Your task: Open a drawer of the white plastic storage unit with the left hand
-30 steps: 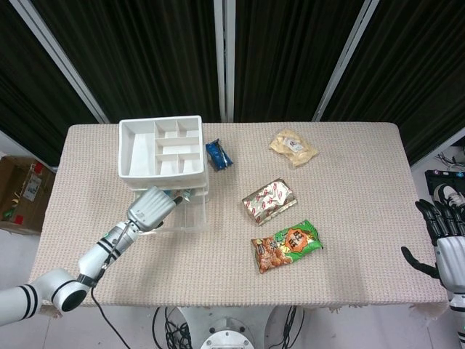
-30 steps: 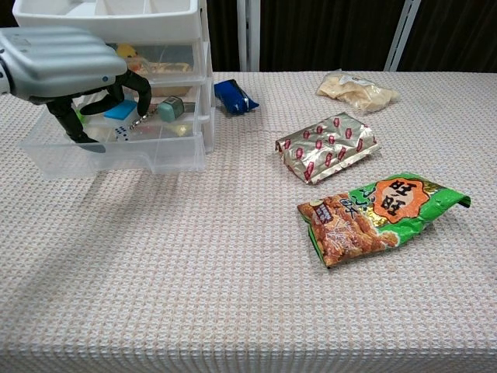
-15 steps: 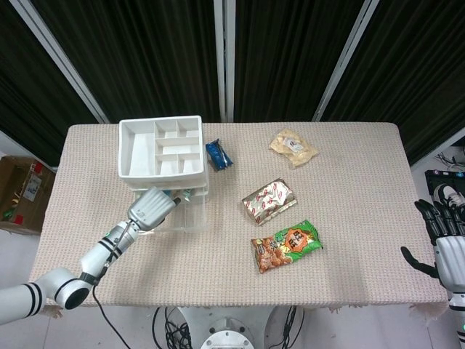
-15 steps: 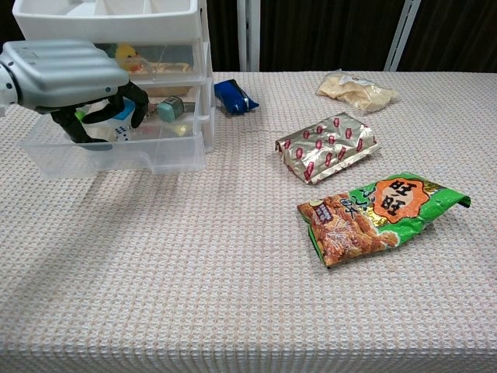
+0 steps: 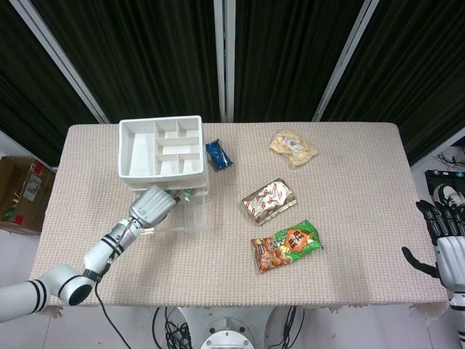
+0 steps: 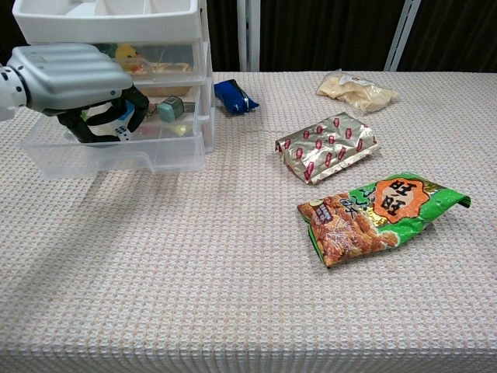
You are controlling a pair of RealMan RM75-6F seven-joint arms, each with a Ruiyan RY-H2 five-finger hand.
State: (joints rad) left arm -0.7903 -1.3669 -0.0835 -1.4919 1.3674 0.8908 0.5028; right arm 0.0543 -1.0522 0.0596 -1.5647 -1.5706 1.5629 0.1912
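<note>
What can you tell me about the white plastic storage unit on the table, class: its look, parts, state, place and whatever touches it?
The white plastic storage unit stands at the table's far left, beside a blue packet. Its top is an open white tray split into compartments. Below sit clear drawers holding small colourful items. The bottom drawer is pulled out toward the robot. The left hand reaches over it, dark fingers curled down inside the drawer.

Left hand (image 6: pixel 74 81) covers open drawer (image 6: pixel 116 151) contents, fingertips hidden inside (contact unclear). Storage unit (image 6: pixel 109 23) top cropped in chest view. Right hand (image 5: pixel 445 243) cut by frame edge.
</note>
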